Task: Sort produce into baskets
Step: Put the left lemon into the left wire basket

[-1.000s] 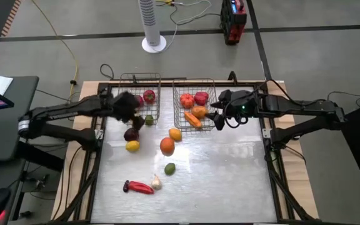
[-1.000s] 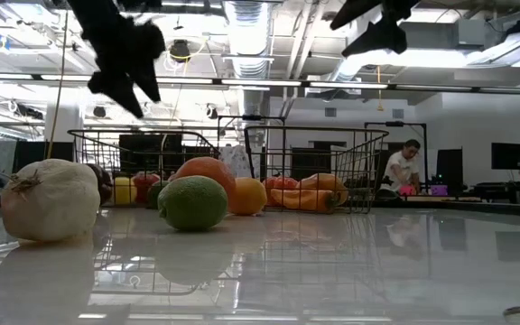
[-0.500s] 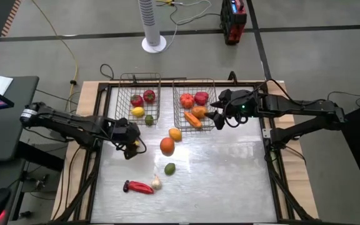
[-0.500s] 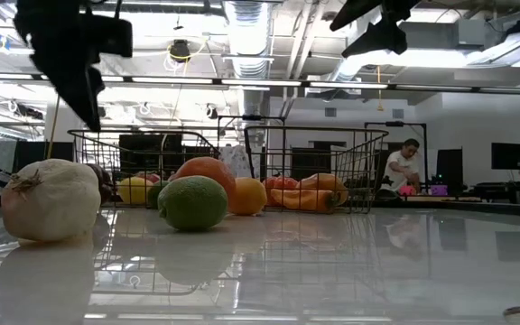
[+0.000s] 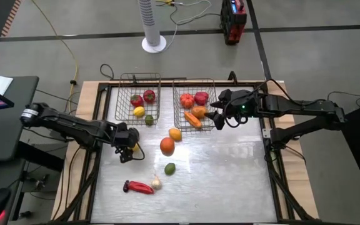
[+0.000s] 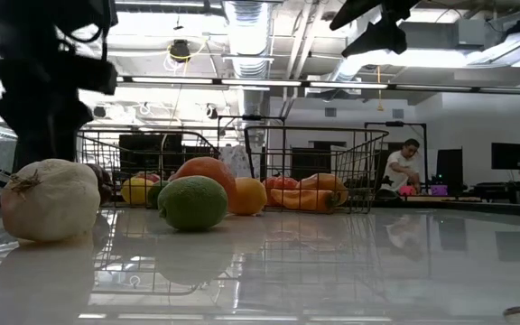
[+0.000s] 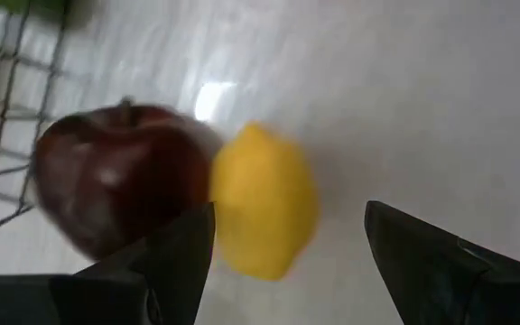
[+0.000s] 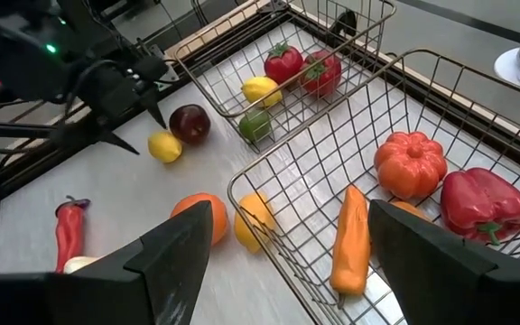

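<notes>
Left gripper (image 5: 125, 150) at left-centre of the high view, fingers partly open over a glossy oval yellow lemon (image 7: 262, 204) touching a dark red apple (image 7: 116, 186) on the table. Right gripper (image 5: 216, 119) open above right basket (image 5: 212, 84), upper centre.

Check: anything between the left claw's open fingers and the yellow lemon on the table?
Nothing. In the left wrist view, bare white tabletop separates the open left claw's right finger from the small yellow lemon; a dark red apple touches its side.
</notes>
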### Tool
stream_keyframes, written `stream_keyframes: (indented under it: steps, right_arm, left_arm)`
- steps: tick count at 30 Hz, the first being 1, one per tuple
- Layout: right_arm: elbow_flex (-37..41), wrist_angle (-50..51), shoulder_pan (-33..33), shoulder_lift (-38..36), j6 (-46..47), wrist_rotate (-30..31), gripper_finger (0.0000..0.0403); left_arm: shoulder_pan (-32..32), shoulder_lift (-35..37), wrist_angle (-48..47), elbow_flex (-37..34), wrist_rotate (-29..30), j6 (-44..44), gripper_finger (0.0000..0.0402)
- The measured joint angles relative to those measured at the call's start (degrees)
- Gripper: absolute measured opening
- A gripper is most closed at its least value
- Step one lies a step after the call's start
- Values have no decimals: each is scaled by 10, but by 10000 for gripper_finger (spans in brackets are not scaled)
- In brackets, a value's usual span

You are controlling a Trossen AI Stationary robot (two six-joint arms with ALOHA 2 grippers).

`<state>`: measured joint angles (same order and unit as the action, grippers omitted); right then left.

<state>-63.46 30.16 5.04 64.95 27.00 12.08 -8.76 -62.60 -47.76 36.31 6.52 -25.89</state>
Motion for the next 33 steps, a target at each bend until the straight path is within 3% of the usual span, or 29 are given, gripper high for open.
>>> stream_keyframes:
  steps: [4,10,13,20,30,33]
  right_arm:
    - [0,-6,0,0,0,0,322]
    - [0,-9,0,0,0,0,322]
    - [0,-9,0,0,0,0,322]
    - [0,-7,-1,0,6,0,322]
    - [0,-7,-1,0,6,0,322]
    - [0,-7,-1,0,6,0,322]
  left_arm:
    - [2,-14,3,-14,14,-23,274]
    - [2,-68,34,-21,-13,-14,266]
    - [2,-105,59,-20,-30,-12,252]
    - [2,-153,47,5,-11,-31,195]
    - [8,-103,61,79,-35,-13,192]
    - [23,-66,62,113,8,-11,193]
